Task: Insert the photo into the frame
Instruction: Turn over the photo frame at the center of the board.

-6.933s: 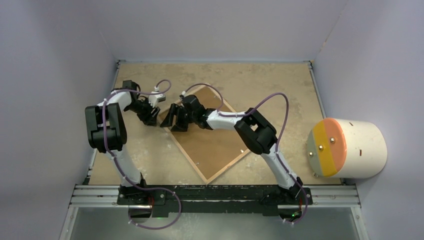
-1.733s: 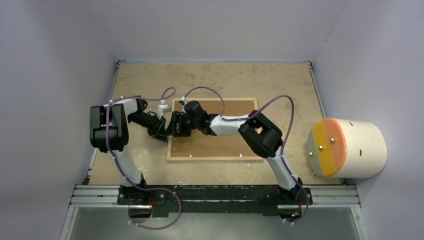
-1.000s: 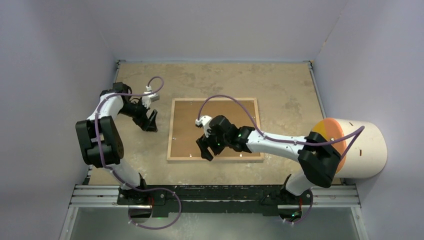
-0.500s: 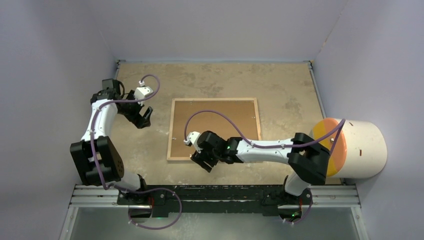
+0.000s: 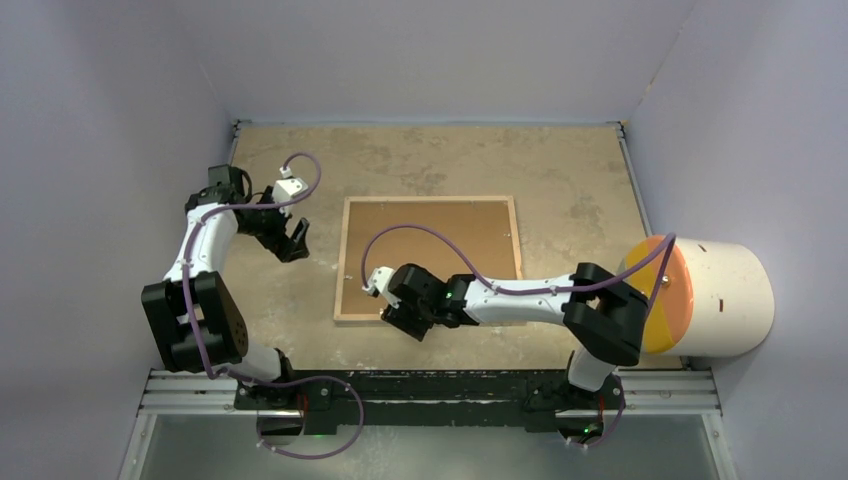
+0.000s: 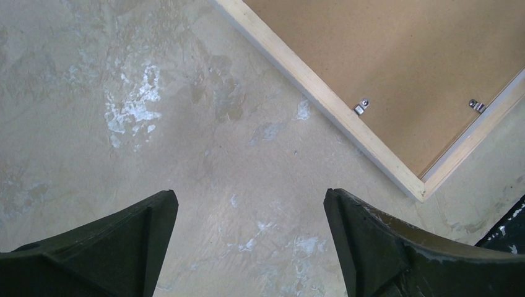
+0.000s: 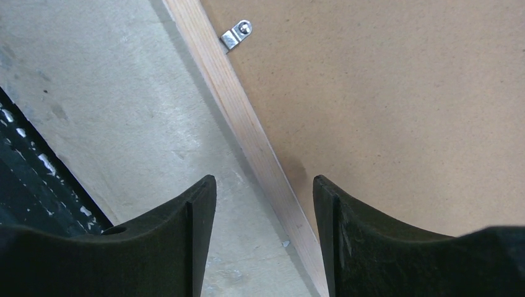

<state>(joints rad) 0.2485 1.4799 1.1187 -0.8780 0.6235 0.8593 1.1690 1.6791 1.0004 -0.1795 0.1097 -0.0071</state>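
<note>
The frame [image 7: 241, 124], lying back-up on the bench [image 5: 560, 170] with its near rail straddled by the wide-spread right hand [image 7: 263, 182], is judged light, stiff and best pinched across that rail; the photo is not seen.

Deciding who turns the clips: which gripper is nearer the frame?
Right. The right gripper hangs open over the frame's near rail, close to its left corner. The left gripper is off the frame's left side, over the table, apart from it.

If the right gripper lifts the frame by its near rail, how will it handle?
Probably stiff: the frame has wooden rails with a board clipped inside. Lying flat on the table, it likely slides rather than tips if pushed.
</note>
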